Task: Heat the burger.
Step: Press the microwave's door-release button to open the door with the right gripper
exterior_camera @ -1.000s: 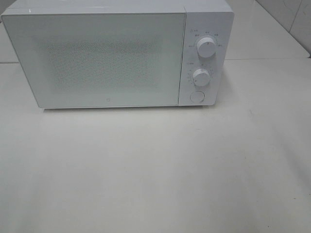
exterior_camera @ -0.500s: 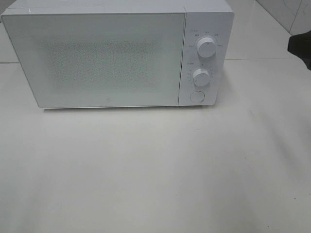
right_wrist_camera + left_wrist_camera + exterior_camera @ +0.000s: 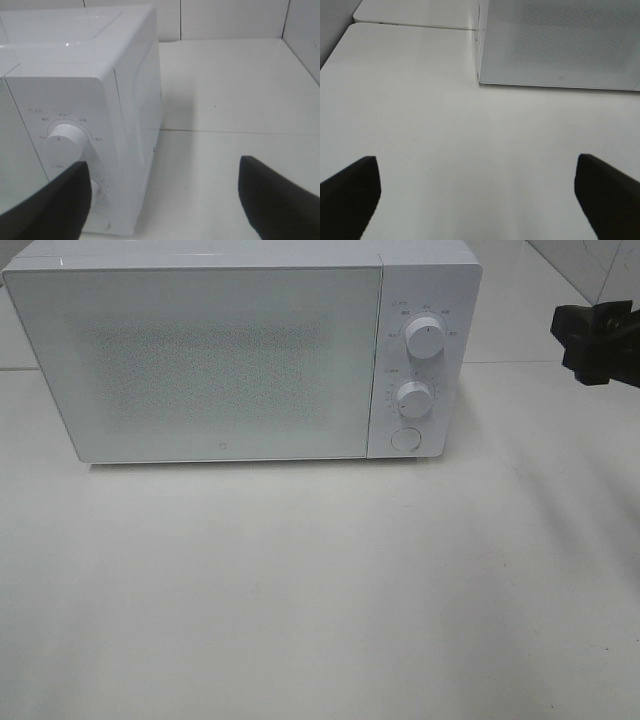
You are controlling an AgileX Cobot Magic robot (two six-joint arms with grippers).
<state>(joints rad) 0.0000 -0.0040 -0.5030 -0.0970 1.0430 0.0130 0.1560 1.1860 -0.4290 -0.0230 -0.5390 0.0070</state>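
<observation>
The burger is out of view in every frame. A white microwave (image 3: 220,360) stands at the back of the table with its door shut. My right gripper (image 3: 572,345) comes in from the right edge, level with the microwave's control panel and apart from it. In the right wrist view its dark fingers (image 3: 55,200) stand wide apart with nothing between them, the panel's upper knob (image 3: 65,142) off to the left by the left finger. My left gripper (image 3: 477,200) is open and empty over bare table, in front of the microwave's front left corner (image 3: 480,80).
The control panel carries an upper knob (image 3: 425,338), a lower knob (image 3: 413,397) and a round button (image 3: 404,438). White table (image 3: 320,590) spreads in front of the microwave. A tiled wall rises at the far right (image 3: 590,265).
My right gripper has come into the high view from the right edge and moved left towards the control panel. The microwave and the left gripper have not moved.
</observation>
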